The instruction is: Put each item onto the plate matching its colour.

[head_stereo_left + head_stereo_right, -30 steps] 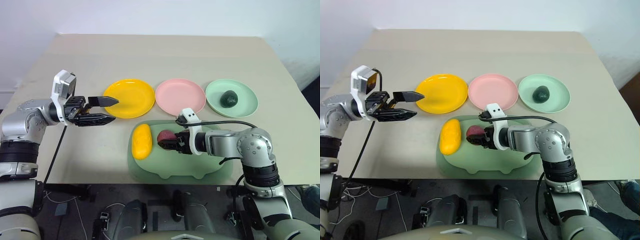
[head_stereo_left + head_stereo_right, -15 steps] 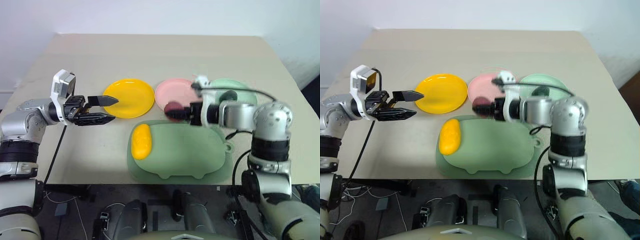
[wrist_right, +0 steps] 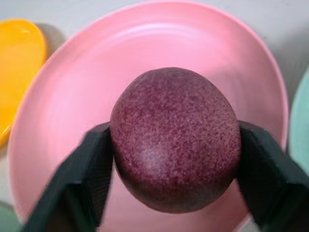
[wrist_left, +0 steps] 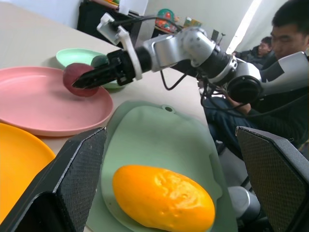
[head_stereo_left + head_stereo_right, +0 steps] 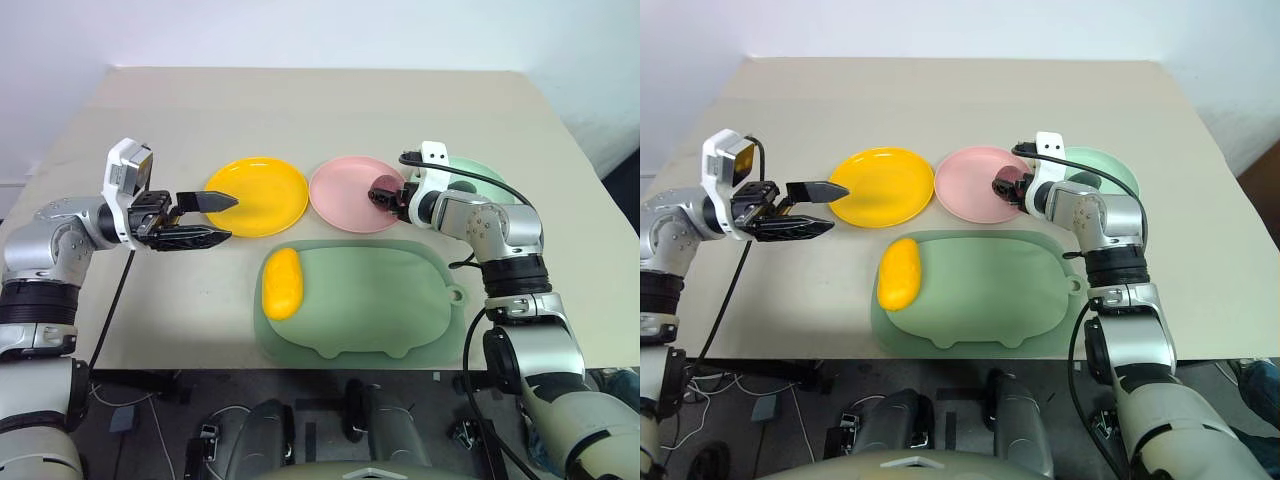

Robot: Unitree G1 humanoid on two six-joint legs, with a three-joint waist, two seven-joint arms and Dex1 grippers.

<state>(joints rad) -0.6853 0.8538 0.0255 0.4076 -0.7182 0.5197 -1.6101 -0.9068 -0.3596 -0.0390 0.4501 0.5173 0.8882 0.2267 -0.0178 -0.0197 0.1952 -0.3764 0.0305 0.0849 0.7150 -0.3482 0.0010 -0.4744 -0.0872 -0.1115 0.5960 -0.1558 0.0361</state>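
My right gripper is shut on the round dark red fruit, holding it low over the right part of the pink plate. Both black fingers press its sides. The yellow mango-like fruit lies on the left end of the green pig-shaped mat. The dark green avocado sits on the pale green plate, partly behind my right arm. My left gripper hangs open and empty at the left edge of the yellow plate, pointing right.
The three plates stand in a row across the beige table, with the mat in front of them. A seated person shows past the table's right side in the left wrist view.
My right gripper lifted the red fruit off the mat and carried it forward and to the right, to over the pink plate. The left arm has stayed still.
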